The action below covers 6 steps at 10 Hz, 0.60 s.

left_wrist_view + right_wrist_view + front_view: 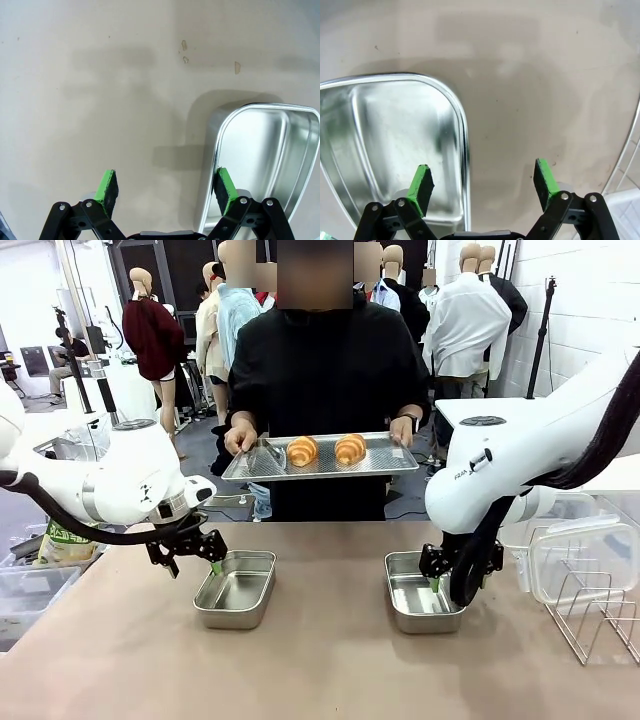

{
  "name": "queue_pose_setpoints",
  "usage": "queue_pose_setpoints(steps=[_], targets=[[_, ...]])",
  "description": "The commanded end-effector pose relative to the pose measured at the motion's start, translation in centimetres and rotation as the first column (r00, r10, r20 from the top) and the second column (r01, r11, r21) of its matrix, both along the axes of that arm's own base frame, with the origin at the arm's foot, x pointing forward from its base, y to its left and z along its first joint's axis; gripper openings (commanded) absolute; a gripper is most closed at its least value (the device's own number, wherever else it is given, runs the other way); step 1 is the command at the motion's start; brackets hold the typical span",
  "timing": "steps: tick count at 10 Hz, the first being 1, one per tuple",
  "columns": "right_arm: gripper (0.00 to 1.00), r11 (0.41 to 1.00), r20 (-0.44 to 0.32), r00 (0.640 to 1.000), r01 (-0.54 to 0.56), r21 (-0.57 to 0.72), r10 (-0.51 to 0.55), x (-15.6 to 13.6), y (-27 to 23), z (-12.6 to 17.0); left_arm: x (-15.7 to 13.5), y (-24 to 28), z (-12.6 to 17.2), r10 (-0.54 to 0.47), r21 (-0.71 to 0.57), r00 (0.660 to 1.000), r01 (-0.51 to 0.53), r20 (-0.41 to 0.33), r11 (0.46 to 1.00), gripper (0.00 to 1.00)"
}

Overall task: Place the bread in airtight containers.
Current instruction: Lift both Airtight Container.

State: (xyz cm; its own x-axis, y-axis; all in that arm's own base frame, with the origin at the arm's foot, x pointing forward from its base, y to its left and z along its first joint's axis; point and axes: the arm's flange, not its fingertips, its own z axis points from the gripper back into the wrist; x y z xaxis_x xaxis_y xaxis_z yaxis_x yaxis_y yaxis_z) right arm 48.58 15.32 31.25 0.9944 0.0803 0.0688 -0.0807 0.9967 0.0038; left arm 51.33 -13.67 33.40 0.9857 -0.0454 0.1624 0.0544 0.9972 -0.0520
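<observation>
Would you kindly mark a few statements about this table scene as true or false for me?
1. Two rolls lie on the tray that the person holds. True.
2. The left box already holds a roll. False: it is empty.
3. The left gripper and the right gripper are both open. True.
4. The right box has its lid on. False: it stands open, with no lid on it.
5. The wire rack stands at the robot's left. False: it stands at the robot's right.
</observation>
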Motion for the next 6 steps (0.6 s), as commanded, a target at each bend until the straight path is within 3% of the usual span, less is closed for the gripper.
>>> queue_pose_setpoints(steps=[1, 6], targets=[[1.00, 1.000, 0.013, 0.999, 0.029, -0.005, -0.029, 0.7, 0.5, 0.2, 0.6, -1.4, -0.6, 0.007, 0.050, 1.000, -0.006, -0.021, 0.999, 1.00], [1.00, 1.000, 0.016, 0.999, 0.029, -0.011, -0.029, 0.8, 0.6, 0.2, 0.4, -3.2, -1.2, -0.043, 0.090, 0.999, 0.045, -0.033, 0.995, 1.00]])
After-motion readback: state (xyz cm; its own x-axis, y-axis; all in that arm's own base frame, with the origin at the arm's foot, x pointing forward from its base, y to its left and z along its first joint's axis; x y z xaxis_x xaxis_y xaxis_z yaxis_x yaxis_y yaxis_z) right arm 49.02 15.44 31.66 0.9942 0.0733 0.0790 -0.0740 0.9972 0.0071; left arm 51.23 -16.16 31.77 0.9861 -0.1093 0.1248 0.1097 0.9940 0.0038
